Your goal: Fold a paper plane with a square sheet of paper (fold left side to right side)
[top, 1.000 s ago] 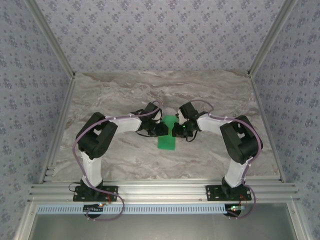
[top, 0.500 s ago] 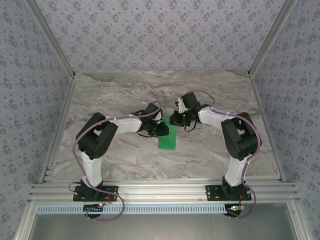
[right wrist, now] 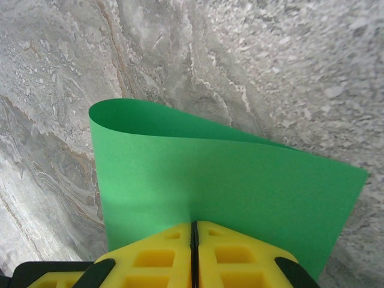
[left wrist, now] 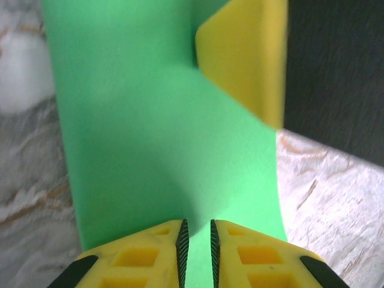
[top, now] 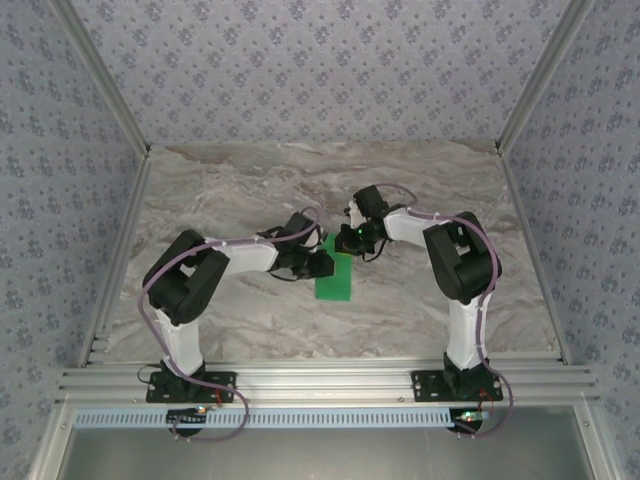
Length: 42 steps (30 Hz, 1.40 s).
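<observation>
The square sheet of paper [top: 334,282] is bright green and lies mid-table as a narrow strip, doubled over on itself. In the right wrist view the sheet [right wrist: 228,174] curls in a loose loop, and my right gripper [right wrist: 194,231] is shut with its tips pressing on top of the paper. From above, the right gripper [top: 348,240] sits at the strip's far end. My left gripper [top: 323,263] is at the strip's left side. In the left wrist view its jaws [left wrist: 197,231] stand a narrow gap apart over the green sheet [left wrist: 150,120], gripping nothing. A yellow right fingertip [left wrist: 246,54] shows beyond.
The marble tabletop [top: 230,190] is bare around the paper. Aluminium frame rails [top: 320,380] run along the near edge and both sides, with patterned walls behind.
The right gripper has moved away from me and a little left, sliding over the paper, and its elbow has swung inward. The left gripper has barely shifted.
</observation>
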Available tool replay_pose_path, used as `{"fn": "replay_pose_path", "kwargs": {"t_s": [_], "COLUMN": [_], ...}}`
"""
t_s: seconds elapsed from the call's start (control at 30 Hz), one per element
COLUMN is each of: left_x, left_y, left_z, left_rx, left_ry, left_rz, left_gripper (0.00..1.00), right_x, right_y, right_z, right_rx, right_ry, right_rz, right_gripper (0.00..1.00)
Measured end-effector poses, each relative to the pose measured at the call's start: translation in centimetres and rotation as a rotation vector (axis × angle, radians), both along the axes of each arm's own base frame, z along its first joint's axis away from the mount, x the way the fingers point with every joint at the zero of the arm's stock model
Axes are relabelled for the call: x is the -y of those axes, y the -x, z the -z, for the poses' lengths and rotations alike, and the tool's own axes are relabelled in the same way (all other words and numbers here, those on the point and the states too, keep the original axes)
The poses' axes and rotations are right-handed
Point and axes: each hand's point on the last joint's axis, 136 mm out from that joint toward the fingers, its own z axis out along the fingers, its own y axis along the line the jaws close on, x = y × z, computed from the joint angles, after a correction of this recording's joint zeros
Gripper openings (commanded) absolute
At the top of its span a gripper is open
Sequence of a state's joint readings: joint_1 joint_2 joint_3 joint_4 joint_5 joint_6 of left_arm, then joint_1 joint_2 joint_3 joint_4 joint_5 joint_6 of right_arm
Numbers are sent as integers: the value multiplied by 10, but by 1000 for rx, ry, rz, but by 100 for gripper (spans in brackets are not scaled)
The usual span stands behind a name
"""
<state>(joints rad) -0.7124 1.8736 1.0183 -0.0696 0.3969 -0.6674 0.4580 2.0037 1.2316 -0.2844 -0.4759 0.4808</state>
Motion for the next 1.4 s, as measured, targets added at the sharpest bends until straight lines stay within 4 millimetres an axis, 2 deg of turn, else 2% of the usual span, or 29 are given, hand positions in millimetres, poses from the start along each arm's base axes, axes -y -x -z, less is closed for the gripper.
{"fn": "replay_pose_path", "kwargs": {"t_s": [0.37,0.57,0.67,0.73,0.8,0.9,1.0,1.07,1.13,1.27,1.33,1.4], "left_x": [-13,-24,-29,-27,-22,-17,-16,-11,-7,-6,-7,-7], "left_y": [73,92,97,93,79,48,23,13,9,12,14,14], "left_z": [3,2,-6,-18,-36,-62,-72,-67,-53,-17,-5,-1], "left_rx": [-11,-32,-44,-33,-5,46,76,74,51,-24,-48,-55], "left_ry": [-8,-6,-16,3,42,99,117,108,90,42,24,23], "left_rz": [106,95,96,91,74,29,0,3,15,29,29,30], "left_gripper": [19,20,22,25,25,25,25,25,25,25,25,25], "right_x": [0,-1,-1,-2,-2,-2,-2,-2,-2,-3,-3,-3], "right_y": [1,1,2,2,2,2,2,2,2,3,3,3], "right_z": [0,0,0,0,0,0,0,0,0,0,-1,-1], "right_rx": [-6,-7,-7,-7,-8,-7,-6,-6,-6,-3,-2,-1], "right_ry": [3,3,4,4,4,5,5,5,5,9,11,14], "right_rz": [-1,-3,-5,-6,-6,-8,-8,-10,-10,-15,-18,-18], "right_gripper": [11,11,11,11,11,11,11,11,11,11,11,11]}}
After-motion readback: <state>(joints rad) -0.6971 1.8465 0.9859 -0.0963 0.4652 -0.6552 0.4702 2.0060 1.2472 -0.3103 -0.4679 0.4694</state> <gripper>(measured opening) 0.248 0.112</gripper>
